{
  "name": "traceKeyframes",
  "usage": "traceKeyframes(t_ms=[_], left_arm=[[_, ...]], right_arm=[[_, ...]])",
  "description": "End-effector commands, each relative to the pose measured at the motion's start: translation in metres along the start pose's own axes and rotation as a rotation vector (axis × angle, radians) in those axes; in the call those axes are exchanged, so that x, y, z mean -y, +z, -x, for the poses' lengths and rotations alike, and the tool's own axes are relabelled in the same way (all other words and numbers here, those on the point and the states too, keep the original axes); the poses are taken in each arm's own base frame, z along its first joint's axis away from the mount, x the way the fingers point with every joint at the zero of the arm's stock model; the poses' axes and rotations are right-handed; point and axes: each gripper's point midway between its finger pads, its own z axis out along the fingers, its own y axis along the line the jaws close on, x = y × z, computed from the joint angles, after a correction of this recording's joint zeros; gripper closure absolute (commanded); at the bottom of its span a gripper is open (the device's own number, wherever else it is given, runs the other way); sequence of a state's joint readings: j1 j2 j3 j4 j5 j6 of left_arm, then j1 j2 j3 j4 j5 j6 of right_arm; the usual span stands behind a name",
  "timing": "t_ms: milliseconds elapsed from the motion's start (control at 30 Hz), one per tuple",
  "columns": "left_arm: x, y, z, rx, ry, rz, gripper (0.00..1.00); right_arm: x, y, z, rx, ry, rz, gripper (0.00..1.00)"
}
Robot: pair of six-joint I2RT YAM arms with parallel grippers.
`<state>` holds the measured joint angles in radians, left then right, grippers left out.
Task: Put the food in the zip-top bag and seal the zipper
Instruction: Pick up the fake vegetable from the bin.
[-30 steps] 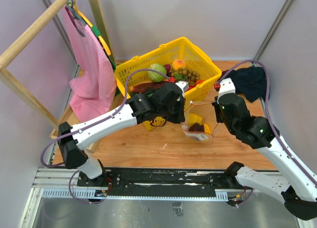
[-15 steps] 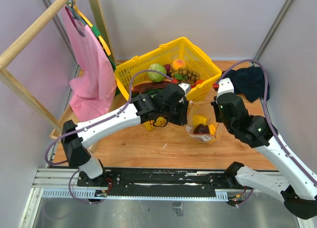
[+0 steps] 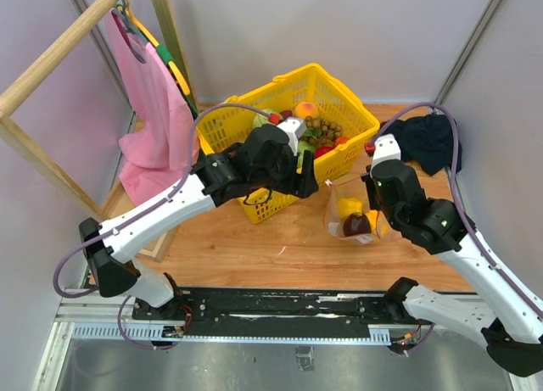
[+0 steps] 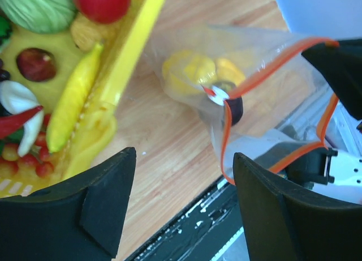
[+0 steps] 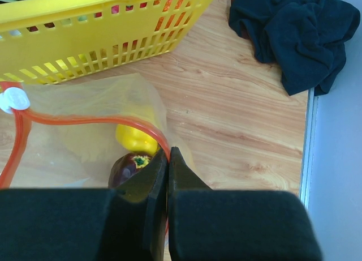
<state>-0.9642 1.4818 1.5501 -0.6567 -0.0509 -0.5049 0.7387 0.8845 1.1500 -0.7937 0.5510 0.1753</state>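
Note:
The clear zip-top bag point(image 3: 352, 215) hangs open over the wooden table, and my right gripper point(image 5: 168, 153) is shut on its red-orange zipper point(image 5: 85, 119). Inside the bag lie a yellow bell pepper point(image 5: 136, 139) and a dark purple piece point(image 5: 125, 166). My left gripper point(image 4: 184, 159) is open with nothing between its jaws, above the table between the yellow basket point(image 4: 130, 51) and the bag point(image 4: 249, 63). More food sits in the basket: a green cabbage point(image 4: 37, 6), a red round piece point(image 4: 102, 0) and a long yellow piece point(image 4: 73, 102).
The yellow basket point(image 3: 339, 98) stands at the back centre. A dark cloth point(image 3: 428, 141) lies at the back right. A pink garment point(image 3: 153, 111) hangs on a wooden rack at the left. A metal rail point(image 3: 288, 310) runs along the near edge.
My left gripper has opened and drawn back from the bag up toward the basket. The bag, still pinched by the right gripper, has shifted slightly to the right.

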Motion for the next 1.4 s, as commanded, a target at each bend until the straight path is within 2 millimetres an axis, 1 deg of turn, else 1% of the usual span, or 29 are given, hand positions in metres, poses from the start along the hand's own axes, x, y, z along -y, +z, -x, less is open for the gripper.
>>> traceKeyframes(t_ms=[0,133,300,367,467,533,633,733,800,967,1067,1133,1300,1367], left_arm=[[-0.006,-0.02,0.035,0.109,0.025,-0.018,0.26],[-0.022,-0.025,0.044,0.134,0.032,-0.03,0.25],[-0.062,-0.032,0.064,0.201,-0.007,0.045,0.24],[-0.077,-0.035,0.07,0.223,-0.021,0.082,0.18],[-0.098,-0.033,0.074,0.239,-0.029,0.142,0.13],[-0.11,-0.03,0.076,0.24,-0.033,0.173,0.12],[-0.127,-0.02,0.075,0.217,-0.019,0.222,0.09],[-0.147,-0.006,0.068,0.148,0.029,0.294,0.08],[-0.16,0.003,0.059,0.078,0.076,0.34,0.08],[-0.18,0.022,0.044,-0.076,0.22,0.388,0.07],[-0.189,0.032,0.038,-0.147,0.279,0.405,0.07],[-0.194,0.039,0.03,-0.202,0.329,0.397,0.07],[-0.21,0.053,0.002,-0.361,0.442,0.374,0.09],[-0.215,0.06,-0.013,-0.435,0.481,0.344,0.09]], right_arm=[[0.007,0.0,0.005,0.035,0.025,-0.03,0.99],[0.006,0.002,0.002,0.034,0.025,-0.029,0.99],[0.001,0.006,-0.002,0.034,0.023,-0.011,0.99],[-0.002,0.008,-0.004,0.028,0.02,-0.002,0.99],[-0.005,0.009,-0.004,0.032,0.02,0.013,0.99],[-0.005,0.009,-0.004,0.038,0.022,0.015,0.99],[-0.006,0.009,-0.003,0.042,0.023,0.016,0.99],[-0.007,0.01,-0.003,0.039,0.02,0.02,0.99],[-0.007,0.01,-0.004,0.036,0.016,0.02,0.99],[-0.009,0.012,-0.005,0.04,0.01,0.029,0.99],[-0.01,0.013,-0.005,0.038,0.009,0.032,0.99],[-0.01,0.013,-0.006,0.036,0.008,0.031,0.99],[-0.013,0.015,-0.007,0.04,0.009,0.042,0.99],[-0.013,0.015,-0.007,0.04,0.008,0.043,0.99]])
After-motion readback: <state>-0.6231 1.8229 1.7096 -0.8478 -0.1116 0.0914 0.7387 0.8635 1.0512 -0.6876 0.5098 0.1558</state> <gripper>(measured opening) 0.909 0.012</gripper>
